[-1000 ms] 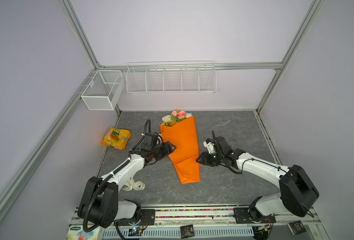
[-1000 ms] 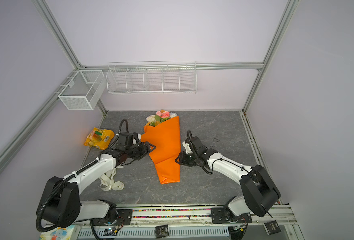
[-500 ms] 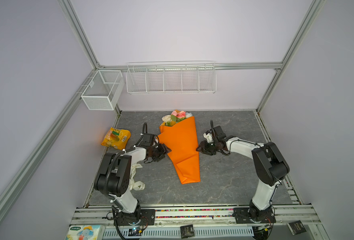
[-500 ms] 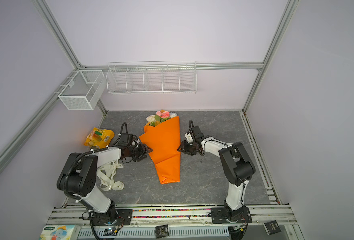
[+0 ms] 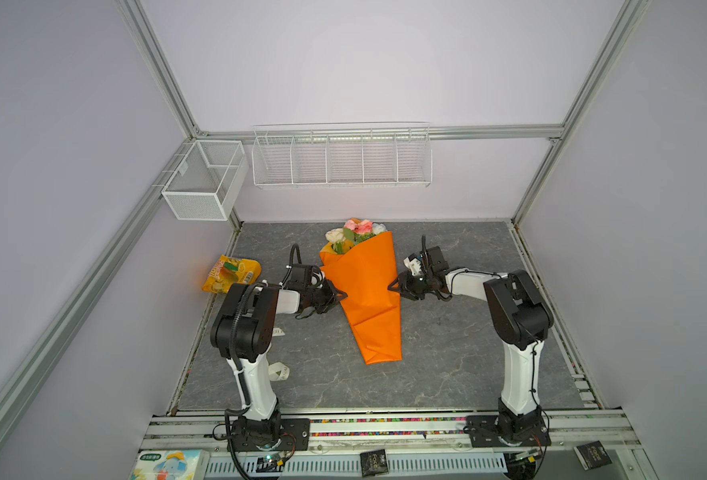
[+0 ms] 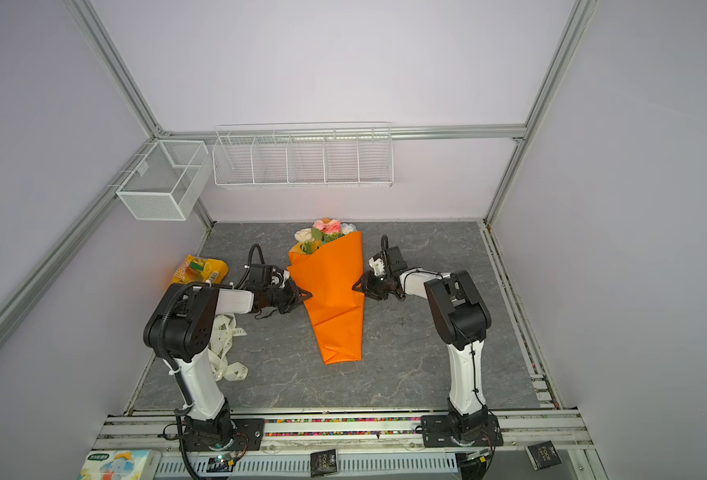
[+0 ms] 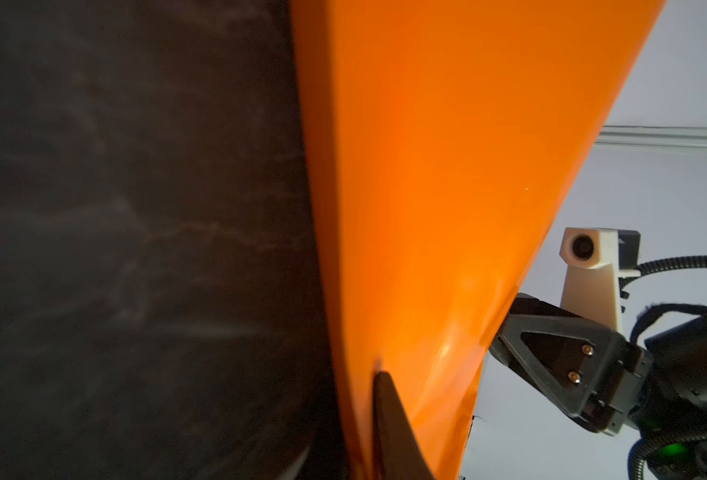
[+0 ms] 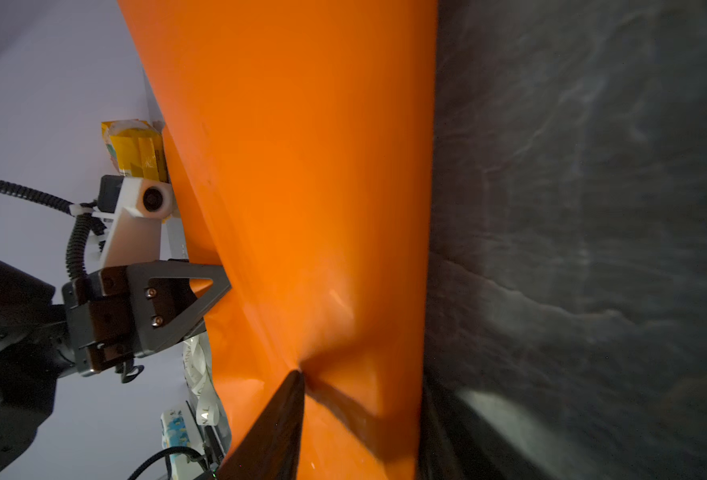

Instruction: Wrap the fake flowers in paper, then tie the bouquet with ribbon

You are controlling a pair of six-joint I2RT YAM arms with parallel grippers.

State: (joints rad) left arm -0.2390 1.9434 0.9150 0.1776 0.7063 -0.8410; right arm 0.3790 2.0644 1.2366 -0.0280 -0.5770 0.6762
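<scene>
The bouquet (image 5: pixel 368 291), wrapped in an orange paper cone, is laid flat mid-bench (image 5: pixel 447 357), with the blooms toward the back wall. Its left edge is pinched by the left claw (image 5: pixel 341 296), the jaws nearly pressed together. Its right edge is straddled by the right claw (image 5: pixel 392 286), and the paper is dented by one finger (image 8: pixel 277 424); whether it is clamped cannot be told. A yellow snack bag (image 5: pixel 230 274) and a cream ribbon (image 6: pixel 225 345) are seen at the bench's left side.

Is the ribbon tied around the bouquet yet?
No, the ribbon lies loose on the table, apart from the bouquet, whose orange wrap shows no tie.
</scene>
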